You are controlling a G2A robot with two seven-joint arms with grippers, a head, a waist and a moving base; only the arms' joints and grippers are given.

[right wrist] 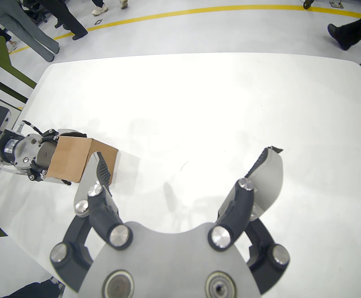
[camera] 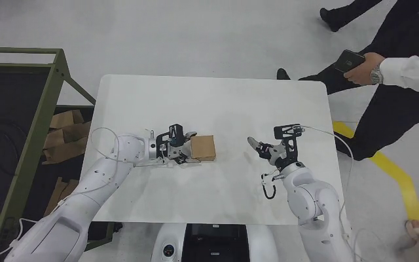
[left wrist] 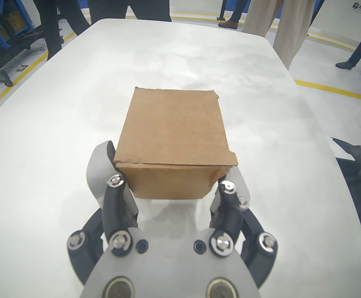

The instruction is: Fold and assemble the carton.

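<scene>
left gripper [left wrist: 171, 166] releasing carton [left wrist: 173, 132] between its fingers | right gripper [right wrist: 184, 158] released, well apart from carton

- Top view: high overhead, looking down on the whole table [camera: 216, 98].
- Left wrist view: low, close behind the carton [left wrist: 175, 132].
- Right wrist view: farther off, facing across the table — the carton lies in all three.

A white table [camera: 216, 98] stands on a pale grey floor [camera: 196, 33] with yellow lines [right wrist: 183, 11], a green metal frame [camera: 60, 69] beside it.
</scene>
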